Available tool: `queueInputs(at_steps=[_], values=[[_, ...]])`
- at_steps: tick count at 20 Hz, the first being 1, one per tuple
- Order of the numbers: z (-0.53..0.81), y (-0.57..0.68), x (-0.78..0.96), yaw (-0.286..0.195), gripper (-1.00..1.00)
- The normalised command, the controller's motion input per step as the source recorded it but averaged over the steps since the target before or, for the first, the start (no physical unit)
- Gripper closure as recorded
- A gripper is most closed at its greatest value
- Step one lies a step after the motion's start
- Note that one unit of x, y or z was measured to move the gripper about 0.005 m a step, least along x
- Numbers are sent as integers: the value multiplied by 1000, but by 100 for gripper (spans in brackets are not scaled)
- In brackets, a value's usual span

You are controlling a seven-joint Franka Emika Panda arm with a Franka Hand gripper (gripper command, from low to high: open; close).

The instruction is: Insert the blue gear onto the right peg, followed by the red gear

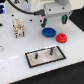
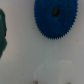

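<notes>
The blue gear (image 1: 48,32) lies flat on the white table, and the smaller red gear (image 1: 61,38) lies just to its right in the exterior view. My gripper (image 1: 53,21) hangs above and slightly behind them, fingers spread wide and empty. The grey plate with a black rim (image 1: 31,60) lies nearer the front. Its two dark pins stand upright, and the right peg (image 1: 50,50) is the one toward the exterior view's right. In the wrist view the blue gear (image 2: 56,19) fills one corner, teeth and dark centre hole visible. The red gear is out of the wrist view, and the tops of the pegs just show at its bottom edge.
A cream, blocky fixture (image 1: 18,27) stands at the exterior view's left, behind the plate. A dark green shape (image 2: 2,30) cuts into the wrist view's edge; it is one of my gripper's fingers. The robot's white body (image 1: 30,6) fills the back.
</notes>
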Motion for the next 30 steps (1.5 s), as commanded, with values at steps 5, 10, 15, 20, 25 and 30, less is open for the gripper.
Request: queueInputs(at_steps=[5,10,15,20,25,30], values=[[-525,12,-201,0,-100],[-414,-52,-229,0,100],[-28,-18,-54,0,100],[-102,0,-145,0,100],[68,5,-53,0,100],[425,31,152,0,100]])
